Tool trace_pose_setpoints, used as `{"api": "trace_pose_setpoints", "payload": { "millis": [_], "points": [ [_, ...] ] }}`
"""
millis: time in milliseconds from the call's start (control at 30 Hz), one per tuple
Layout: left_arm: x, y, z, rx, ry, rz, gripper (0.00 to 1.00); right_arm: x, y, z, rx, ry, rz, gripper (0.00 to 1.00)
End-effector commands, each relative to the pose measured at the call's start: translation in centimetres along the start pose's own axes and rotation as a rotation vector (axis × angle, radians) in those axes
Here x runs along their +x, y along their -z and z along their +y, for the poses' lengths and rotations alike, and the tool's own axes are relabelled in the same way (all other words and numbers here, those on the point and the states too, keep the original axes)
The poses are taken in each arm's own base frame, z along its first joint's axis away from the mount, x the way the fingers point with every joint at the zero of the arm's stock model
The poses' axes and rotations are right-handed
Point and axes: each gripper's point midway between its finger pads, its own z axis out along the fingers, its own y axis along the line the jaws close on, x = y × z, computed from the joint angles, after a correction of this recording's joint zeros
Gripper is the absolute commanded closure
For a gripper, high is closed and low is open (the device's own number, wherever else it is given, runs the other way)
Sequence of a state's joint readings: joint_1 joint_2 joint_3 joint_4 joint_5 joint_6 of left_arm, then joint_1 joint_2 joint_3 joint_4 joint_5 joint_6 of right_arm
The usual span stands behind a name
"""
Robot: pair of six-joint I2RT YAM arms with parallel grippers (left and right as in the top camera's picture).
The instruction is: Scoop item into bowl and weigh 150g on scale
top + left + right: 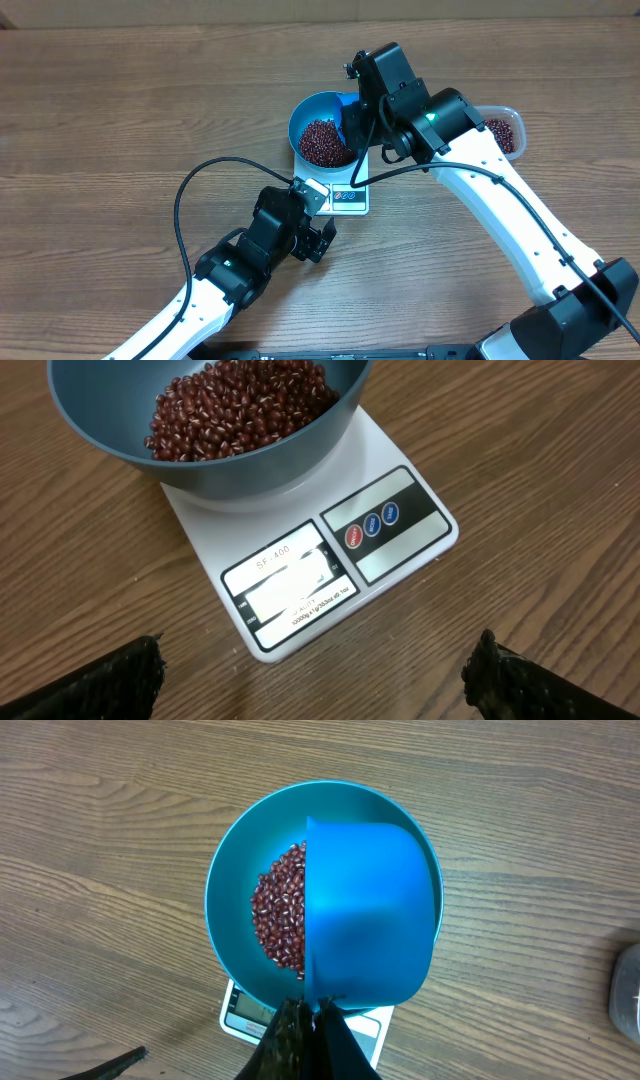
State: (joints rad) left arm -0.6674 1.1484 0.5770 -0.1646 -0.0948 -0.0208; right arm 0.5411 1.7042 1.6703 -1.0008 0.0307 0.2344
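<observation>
The blue bowl [300, 118] stands on the white scale [350, 198] and holds a heap of red-brown beans [322, 143]. My right gripper [318, 1010] is shut on the handle of a blue scoop [370, 920], which hangs tipped over the right half of the bowl [225, 890] and hides part of the beans [280, 915]. My left gripper [320, 675] stands wide open and empty well above the table, in front of the scale's display edge [300, 590]. The left wrist view shows the bowl [110, 430] and its beans [240, 410] from close by.
A clear plastic tub [503, 130] with more beans sits to the right of the bowl, behind the right arm. A black cable [190, 200] loops over the wooden table left of the scale.
</observation>
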Motion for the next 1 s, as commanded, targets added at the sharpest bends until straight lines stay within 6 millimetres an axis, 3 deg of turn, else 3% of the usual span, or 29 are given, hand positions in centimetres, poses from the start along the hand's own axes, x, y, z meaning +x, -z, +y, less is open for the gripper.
{"api": "trace_pose_setpoints", "payload": {
  "millis": [0,967],
  "points": [
    [0.33,-0.10,0.21,-0.013,0.008,0.008,0.01,-1.54,1.83,0.01,-0.006,-0.001,-0.060,0.96],
    [0.33,-0.10,0.21,-0.013,0.008,0.008,0.00,-1.62,1.85,-0.66,0.038,0.020,-0.068,0.96]
  ]
}}
